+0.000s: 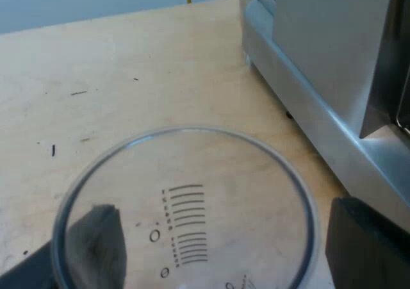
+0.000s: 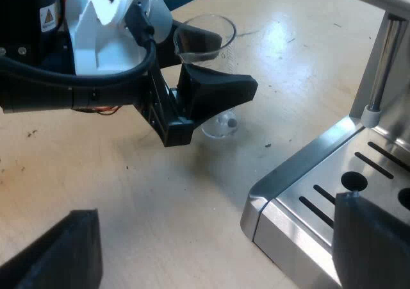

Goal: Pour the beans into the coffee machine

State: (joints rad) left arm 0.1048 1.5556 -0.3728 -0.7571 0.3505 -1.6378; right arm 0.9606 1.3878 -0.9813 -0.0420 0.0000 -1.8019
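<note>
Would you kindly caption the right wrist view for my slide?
Left tool holds the measuring glass above the table, near the espresso machine's drip tray.

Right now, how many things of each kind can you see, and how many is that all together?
measuring glass: 1
espresso machine: 1
pincers: 2, the left pincer and the right pincer
Total: 4
</note>
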